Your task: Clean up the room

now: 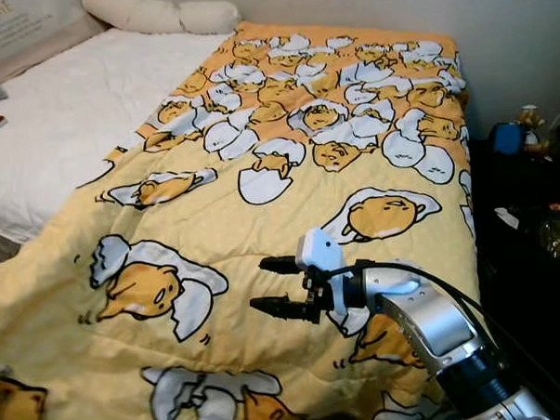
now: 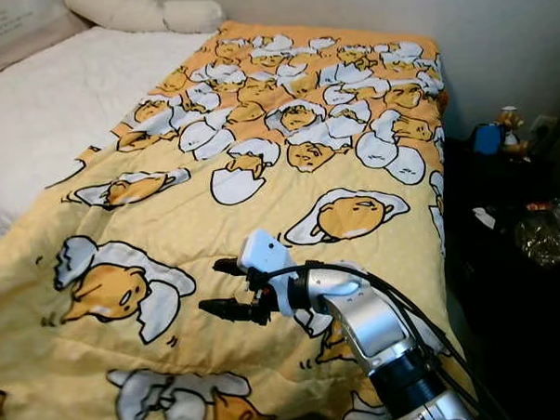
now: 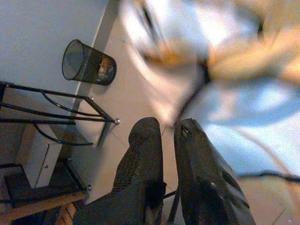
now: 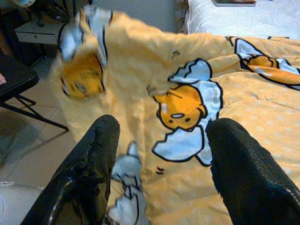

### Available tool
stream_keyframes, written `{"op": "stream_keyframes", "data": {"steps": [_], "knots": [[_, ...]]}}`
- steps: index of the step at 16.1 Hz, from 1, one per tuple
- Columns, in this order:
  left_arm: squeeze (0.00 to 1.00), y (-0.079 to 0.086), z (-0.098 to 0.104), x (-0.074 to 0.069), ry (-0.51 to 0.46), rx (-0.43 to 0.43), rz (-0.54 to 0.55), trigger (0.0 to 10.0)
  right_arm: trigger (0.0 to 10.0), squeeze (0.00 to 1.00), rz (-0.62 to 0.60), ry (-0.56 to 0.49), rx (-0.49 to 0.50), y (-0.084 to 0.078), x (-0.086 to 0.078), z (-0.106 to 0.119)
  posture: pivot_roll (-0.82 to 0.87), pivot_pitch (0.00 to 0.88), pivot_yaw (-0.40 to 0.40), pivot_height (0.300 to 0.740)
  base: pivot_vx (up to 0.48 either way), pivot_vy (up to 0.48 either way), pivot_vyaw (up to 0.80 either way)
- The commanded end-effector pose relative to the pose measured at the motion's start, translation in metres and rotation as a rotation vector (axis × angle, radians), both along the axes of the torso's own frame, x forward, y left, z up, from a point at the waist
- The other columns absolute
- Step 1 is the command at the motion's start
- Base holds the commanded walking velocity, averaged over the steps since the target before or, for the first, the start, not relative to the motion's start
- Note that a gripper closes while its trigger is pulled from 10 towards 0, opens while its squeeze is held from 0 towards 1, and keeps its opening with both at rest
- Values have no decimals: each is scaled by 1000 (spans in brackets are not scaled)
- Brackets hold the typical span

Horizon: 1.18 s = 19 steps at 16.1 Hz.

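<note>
A bed with a white mattress cover (image 1: 63,126) takes up most of the scene, and a yellow blanket (image 1: 288,172) printed with cartoon egg characters lies spread across it, reaching from the far wall down to the near edge and draping over the bed's corner. Two cream pillows (image 1: 160,12) rest at the head of the bed against the wall. To the robot's right stands a dark side table (image 1: 531,208) with small cluttered items on it.

The right gripper (image 1: 276,286) reaches out over the near part of the blanket on its silver arm — its two black fingers are spread apart, holding nothing. The left gripper (image 3: 168,136) points down toward a tiled floor (image 3: 126,93) beside the blurred blanket edge, its fingers pressed close together. A black mesh wastebasket (image 3: 89,62) sits by the wall beyond it.
</note>
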<state>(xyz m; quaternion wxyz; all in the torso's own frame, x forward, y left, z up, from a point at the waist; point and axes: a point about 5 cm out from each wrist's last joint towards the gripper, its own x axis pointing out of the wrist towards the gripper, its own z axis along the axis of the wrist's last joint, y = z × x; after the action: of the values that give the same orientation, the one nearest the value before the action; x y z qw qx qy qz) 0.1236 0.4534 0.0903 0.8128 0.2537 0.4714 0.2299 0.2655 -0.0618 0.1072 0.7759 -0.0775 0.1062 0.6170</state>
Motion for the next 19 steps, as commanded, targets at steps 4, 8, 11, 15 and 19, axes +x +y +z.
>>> {"op": "stream_keyframes", "data": {"steps": [4,8,11,15,19], "knots": [[0,3,7,8,13,17,-34,10000,10000,0,7,-9,-15,-4,2,1,32,0,97,740,0,0,0],[0,-57,15,70,-270,-220,-272,10000,10000,0,-136,44,-32,-11,4,-8,40,0,75,740,0,0,0],[0,-144,28,112,-529,-406,-525,10000,10000,0,-434,87,-75,-32,12,-27,40,0,49,740,0,0,0],[145,-234,19,135,-620,-574,-622,10000,10000,0,-807,175,-25,-69,8,-40,8,0,38,740,0,0,0],[1000,-288,27,142,-649,-658,-707,10000,10000,1000,-985,198,6,-82,-5,-42,-14,0,19,740,0,0,0]]}}
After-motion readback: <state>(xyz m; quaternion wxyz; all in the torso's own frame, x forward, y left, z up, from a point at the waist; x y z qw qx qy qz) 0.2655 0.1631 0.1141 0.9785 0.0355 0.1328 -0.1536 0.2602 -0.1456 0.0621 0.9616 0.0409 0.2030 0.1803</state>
